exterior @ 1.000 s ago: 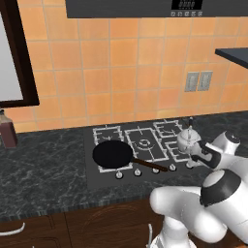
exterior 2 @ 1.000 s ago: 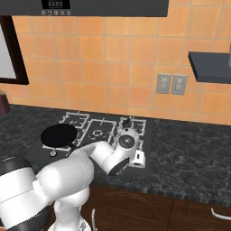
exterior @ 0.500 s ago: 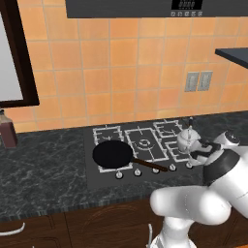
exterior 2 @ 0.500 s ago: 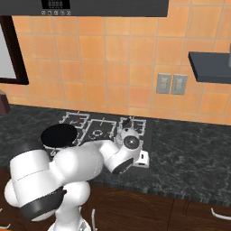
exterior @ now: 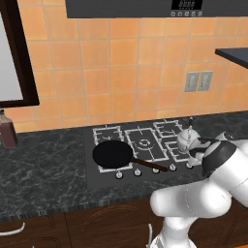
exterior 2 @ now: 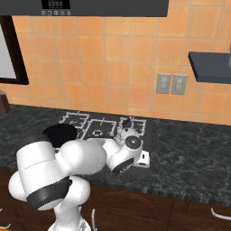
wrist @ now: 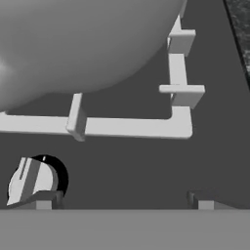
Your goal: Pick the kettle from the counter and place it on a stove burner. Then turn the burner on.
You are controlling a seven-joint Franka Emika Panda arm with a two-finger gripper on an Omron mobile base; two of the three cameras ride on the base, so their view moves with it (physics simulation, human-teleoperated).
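With the kettle (exterior: 186, 140) already sitting on the stove burner (wrist: 146, 124) at the cooktop's front-right corner, the white burner knob (wrist: 30, 181) lies just ahead of the left one of the two fingers (wrist: 43, 199), which stand wide apart and empty.

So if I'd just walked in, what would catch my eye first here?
Probably the big glossy white robot arm bending low over the black cooktop. Its gripper hangs just in front of the small silvery-white kettle, which sits on the front-right pale-grated stove burner, with a round white control knob close by. Left of that, a black frying pan rests on another burner, against warm orange wall tiles.
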